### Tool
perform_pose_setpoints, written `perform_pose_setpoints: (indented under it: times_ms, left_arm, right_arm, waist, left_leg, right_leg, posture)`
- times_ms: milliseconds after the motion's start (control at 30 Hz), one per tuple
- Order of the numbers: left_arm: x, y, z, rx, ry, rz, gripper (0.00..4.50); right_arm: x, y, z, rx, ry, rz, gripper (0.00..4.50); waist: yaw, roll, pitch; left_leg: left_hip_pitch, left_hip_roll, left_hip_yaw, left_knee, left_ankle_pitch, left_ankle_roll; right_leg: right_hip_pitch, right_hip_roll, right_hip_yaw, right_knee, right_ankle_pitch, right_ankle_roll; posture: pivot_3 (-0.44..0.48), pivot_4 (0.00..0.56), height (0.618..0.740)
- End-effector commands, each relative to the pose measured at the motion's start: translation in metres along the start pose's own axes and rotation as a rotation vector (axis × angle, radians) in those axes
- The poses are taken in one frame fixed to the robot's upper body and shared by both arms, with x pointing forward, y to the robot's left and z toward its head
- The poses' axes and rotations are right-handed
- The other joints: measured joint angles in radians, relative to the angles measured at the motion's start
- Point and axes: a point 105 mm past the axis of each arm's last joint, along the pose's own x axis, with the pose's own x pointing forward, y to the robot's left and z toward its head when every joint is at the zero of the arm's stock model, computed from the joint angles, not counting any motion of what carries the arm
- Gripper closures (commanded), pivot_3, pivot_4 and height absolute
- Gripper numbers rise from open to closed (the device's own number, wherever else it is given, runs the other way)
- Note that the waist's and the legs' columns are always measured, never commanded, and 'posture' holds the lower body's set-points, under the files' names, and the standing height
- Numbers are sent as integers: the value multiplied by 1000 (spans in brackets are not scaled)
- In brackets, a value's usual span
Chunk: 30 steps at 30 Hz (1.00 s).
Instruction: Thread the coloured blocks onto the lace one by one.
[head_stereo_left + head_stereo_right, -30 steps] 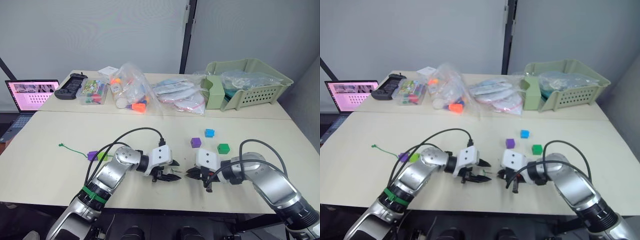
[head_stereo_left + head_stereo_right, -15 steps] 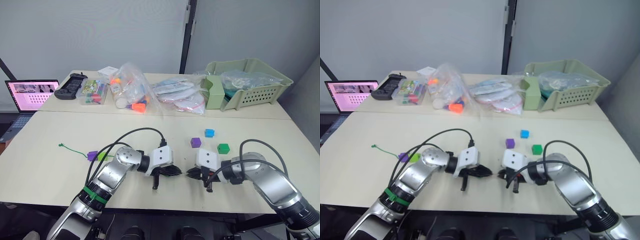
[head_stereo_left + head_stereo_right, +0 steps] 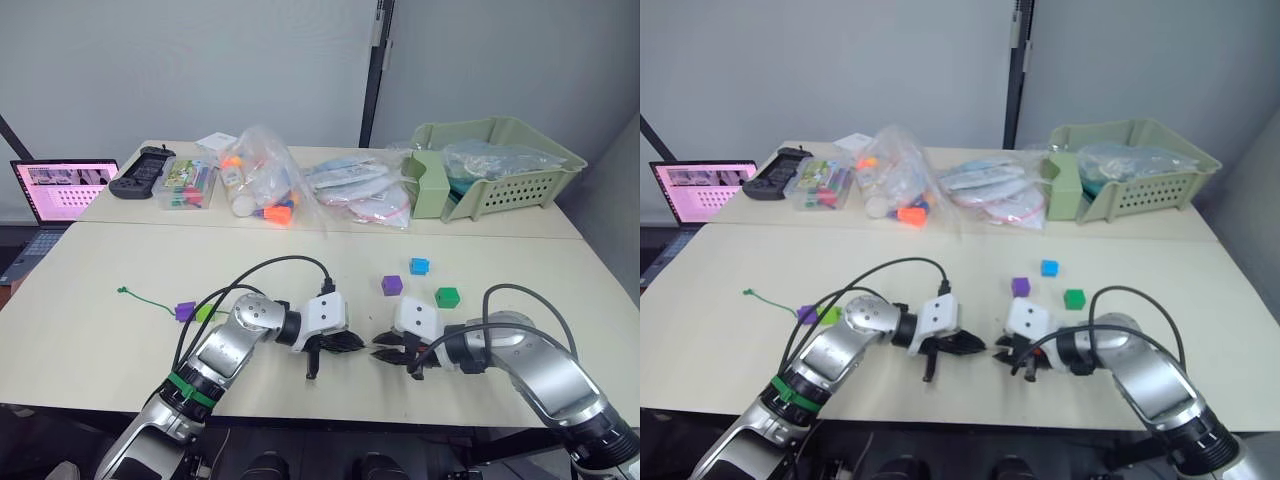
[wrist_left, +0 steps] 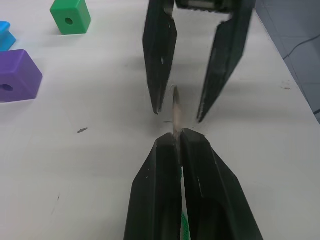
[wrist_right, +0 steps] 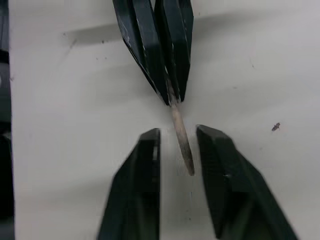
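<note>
- Pale stiff lace tip (image 4: 175, 107) points from our left gripper (image 4: 178, 140), pinching it, toward 3 o'clock.
- Our right gripper (image 5: 176, 134) stands spread around it, nearer.

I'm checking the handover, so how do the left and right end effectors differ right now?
The left end effector is shut on the lace tip; the right end effector is open, holding nothing. The left one has the tip sticking out past its fingers, while the right one has the tip lying between its spread fingers, no longer pinched. Both have two black fingers, sit low over the table, and point at each other.
</note>
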Motion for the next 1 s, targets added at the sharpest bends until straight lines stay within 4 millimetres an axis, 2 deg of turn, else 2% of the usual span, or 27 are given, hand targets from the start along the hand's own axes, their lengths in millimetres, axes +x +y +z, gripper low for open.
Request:
perform_pose_setpoints:
  times_ms: [33, 200, 400, 467, 600, 867, 1000]
  left_arm:
    - [-3, 3, 6, 28, -4, 11, 4500]
    - [-5, 3, 5, 31, 2, 13, 4500]
    - [-8, 6, 8, 33, 0, 21, 4500]
    - [-8, 6, 9, 32, -2, 21, 4500]
    - [-10, 4, 11, 24, -11, 13, 4500]
    - [-10, 5, 11, 11, -7, 23, 4500]
    - [-11, 6, 10, 9, -2, 38, 4500]
  right_arm:
    - [-23, -10, 5, 40, -39, -131, 1713]
    - [-46, -15, -14, 237, -91, -349, 44]
    - [-58, -30, -51, 421, -88, -752, 16]
    - [-52, -32, -56, 449, -93, -825, 16]
    - [-50, -58, -59, 479, -141, -1028, 16]
    - [-41, -97, -69, 502, -153, -1097, 16]
    - [-30, -104, -74, 553, -173, -1091, 16]
  waist:
    - [0, 0, 0]
    - [-2, 0, 0]
    - [-7, 0, 0]
    - [-9, 1, 0]
    - [-13, 1, 0]
    - [-9, 1, 0]
    - [-11, 1, 0]
  left_leg:
    - [0, 0, 0, 0, 0, 0]
    - [0, 0, 0, 0, 0, 0]
    - [1, 0, 1, -1, 0, 0]
    - [1, 0, 1, -1, 0, 0]
    - [2, 1, 1, -1, 0, 0]
    - [1, 0, 2, -2, 0, 0]
    - [2, 0, 2, -3, 0, 0]
  right_leg:
    - [0, 0, 0, 0, 0, 0]
    - [0, 0, 0, 0, 0, 0]
    - [0, 0, 1, 0, 0, 0]
    - [0, 0, 2, 0, 0, 0]
    - [0, 1, 2, 0, 0, 0]
    - [0, 0, 2, 0, 0, 0]
    - [0, 0, 2, 0, 0, 0]
  posture:
    - [0, 150, 740]
    - [0, 150, 740]
    - [0, 150, 740]
    - [0, 150, 740]
    - [0, 150, 740]
    - [0, 150, 740]
    - [0, 150, 740]
